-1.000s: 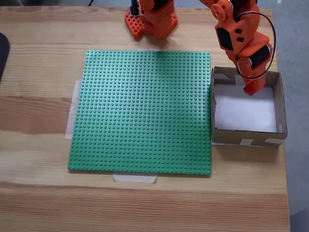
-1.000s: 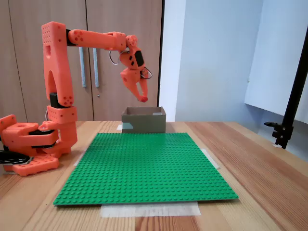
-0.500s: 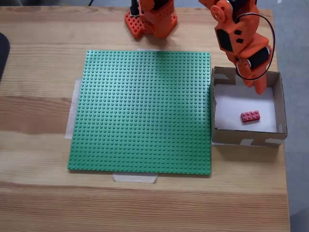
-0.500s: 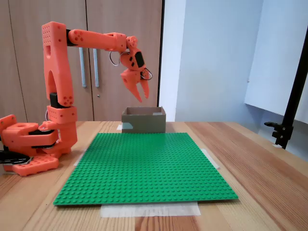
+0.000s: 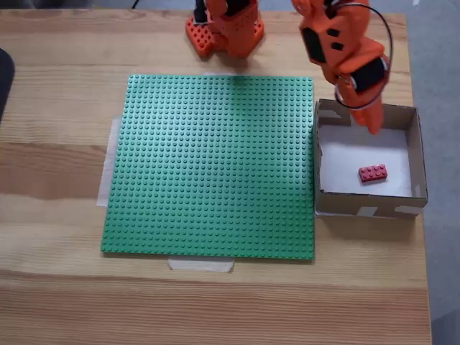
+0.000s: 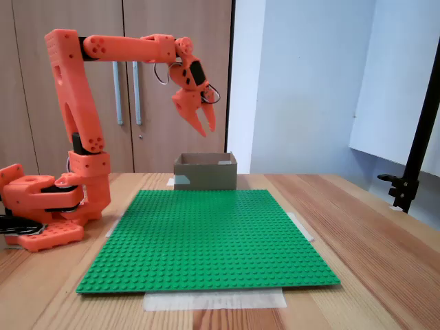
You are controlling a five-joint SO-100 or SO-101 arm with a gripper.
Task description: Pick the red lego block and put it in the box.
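Already the red lego block (image 5: pixel 373 172) lies in the box (image 5: pixel 415 151); the released tool (image 6: pixel 204 128), empty above at twelve o'clock, need only retreat.

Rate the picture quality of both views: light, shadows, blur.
In the top-down fixed view: even soft light, the red block sharp in the box, a faint shadow at the baseplate's far edge. In the side fixed view: the gripper crisp, the wall bright, no glare.

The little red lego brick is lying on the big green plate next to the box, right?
Not quite. The small red rectangular lego brick lies inside the square shallow brown cardboard box, on its white bottom, beside the green studded baseplate. The fixed view from above shows it.
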